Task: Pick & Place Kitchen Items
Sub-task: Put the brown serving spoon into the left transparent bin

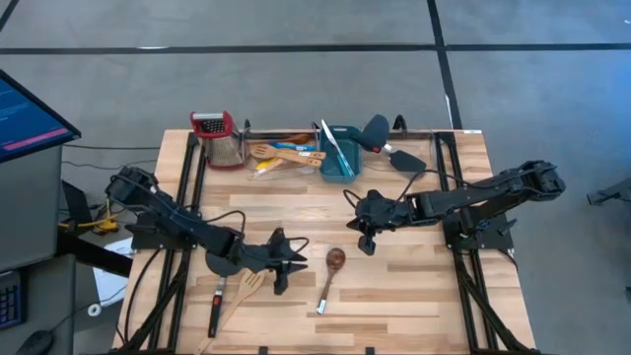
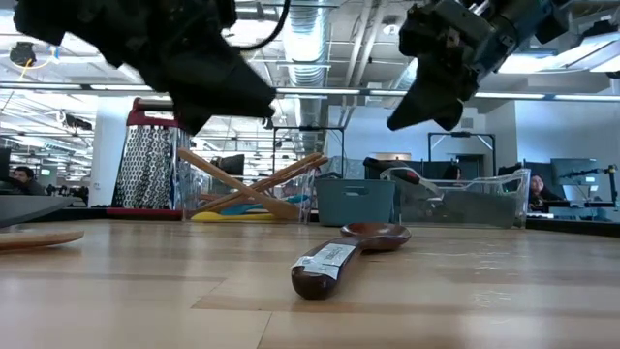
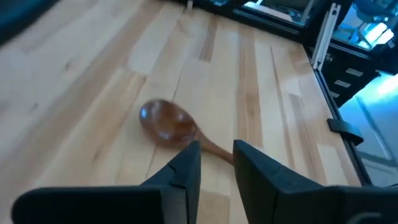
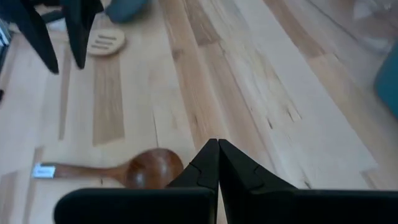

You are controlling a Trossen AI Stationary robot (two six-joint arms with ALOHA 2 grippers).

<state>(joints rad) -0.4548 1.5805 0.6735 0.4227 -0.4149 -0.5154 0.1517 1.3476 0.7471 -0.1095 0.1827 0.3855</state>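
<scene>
A pale butcher-block wooden desk (image 1: pixel 394 296) carries a red-handled metal box grater (image 1: pixel 223 139) near its far left corner. A teal rectangular plastic tub (image 1: pixel 340 158) sits midway along the far edge, with clear plastic bins (image 2: pixel 465 202) beside it.

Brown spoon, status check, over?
Left gripper open, empty, hovering beside dark-brown wooden spoon. Right gripper shut, empty, above table. Spoon flat on table, nothing blocking.

Left wrist view: the spoon (image 3: pixel 166 124) handle passes behind the left pincer (image 3: pixel 216 163) fingers and is hidden. Low view: the pale spatula (image 2: pixel 39 238) is cut off at the edge. The spoon's label (image 2: pixel 327 258) is unreadable.
</scene>
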